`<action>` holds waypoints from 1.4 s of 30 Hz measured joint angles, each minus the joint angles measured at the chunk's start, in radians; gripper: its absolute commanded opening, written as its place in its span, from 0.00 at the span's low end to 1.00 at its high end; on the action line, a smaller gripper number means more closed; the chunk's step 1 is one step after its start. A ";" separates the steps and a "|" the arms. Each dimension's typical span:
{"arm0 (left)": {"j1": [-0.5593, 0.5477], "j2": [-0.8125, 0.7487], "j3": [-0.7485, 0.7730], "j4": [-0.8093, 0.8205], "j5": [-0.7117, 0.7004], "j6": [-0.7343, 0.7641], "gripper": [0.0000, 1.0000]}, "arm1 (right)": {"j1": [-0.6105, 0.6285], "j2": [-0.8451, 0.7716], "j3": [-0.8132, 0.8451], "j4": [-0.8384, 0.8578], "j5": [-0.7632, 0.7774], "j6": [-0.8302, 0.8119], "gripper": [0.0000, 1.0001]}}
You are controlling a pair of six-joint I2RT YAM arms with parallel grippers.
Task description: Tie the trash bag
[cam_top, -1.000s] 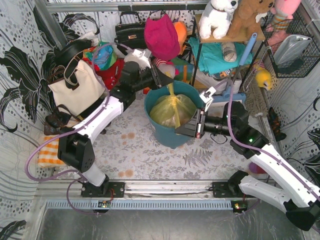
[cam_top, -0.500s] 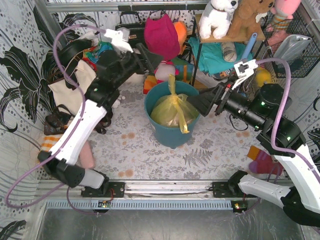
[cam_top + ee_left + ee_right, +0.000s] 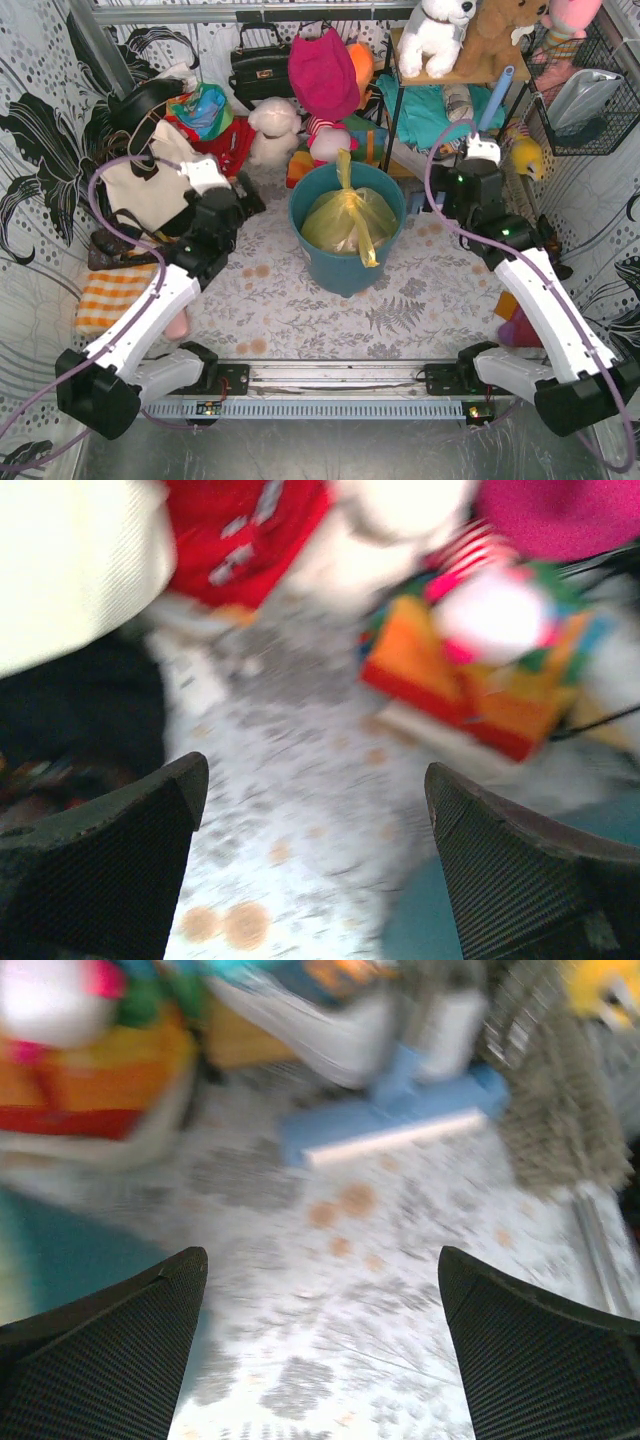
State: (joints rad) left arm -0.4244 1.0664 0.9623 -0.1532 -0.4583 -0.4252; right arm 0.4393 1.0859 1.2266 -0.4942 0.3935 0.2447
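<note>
The trash bag (image 3: pixel 345 220), thin yellow-green plastic, sits in the teal bin (image 3: pixel 340 272) at the table's middle. Its neck is gathered into a knot, one tail stands up and another hangs over the bin's front. My left gripper (image 3: pixel 240 197) hovers left of the bin, apart from the bag, open and empty. The right gripper (image 3: pixel 453 188) is off to the bin's right, also open and empty. In the left wrist view the gripper (image 3: pixel 315 770) frames blurred floor and the bin's edge (image 3: pixel 425 930). The right wrist view shows its gripper (image 3: pixel 322 1255) over patterned cloth, bin (image 3: pixel 60 1250) at left.
A cream tote bag (image 3: pixel 150 185) leans at the left behind my left arm. Plush toys and a colourful block toy (image 3: pixel 470 670) crowd the back. A blue brush head (image 3: pixel 400 1120) lies right of the bin. An orange striped cloth (image 3: pixel 105 295) lies at the left.
Both grippers opened and let go of the bag's tails, then drew back and down to either side of the bin. The knotted bag stays in the bin.
</note>
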 measured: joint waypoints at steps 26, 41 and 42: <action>0.056 0.241 -0.764 1.087 -0.251 0.372 0.98 | -0.333 0.253 -0.961 1.313 0.131 -0.198 0.97; 0.319 0.395 -0.764 1.303 0.161 0.369 0.98 | -0.335 0.387 -0.991 1.609 -0.009 -0.284 0.97; 0.325 0.401 -0.764 1.304 0.177 0.365 0.98 | -0.337 0.387 -0.991 1.609 -0.013 -0.285 0.97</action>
State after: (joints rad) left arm -0.0990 1.4673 0.1986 1.1507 -0.2810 -0.0601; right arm 0.1024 1.4731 0.2356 1.1152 0.3801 -0.0399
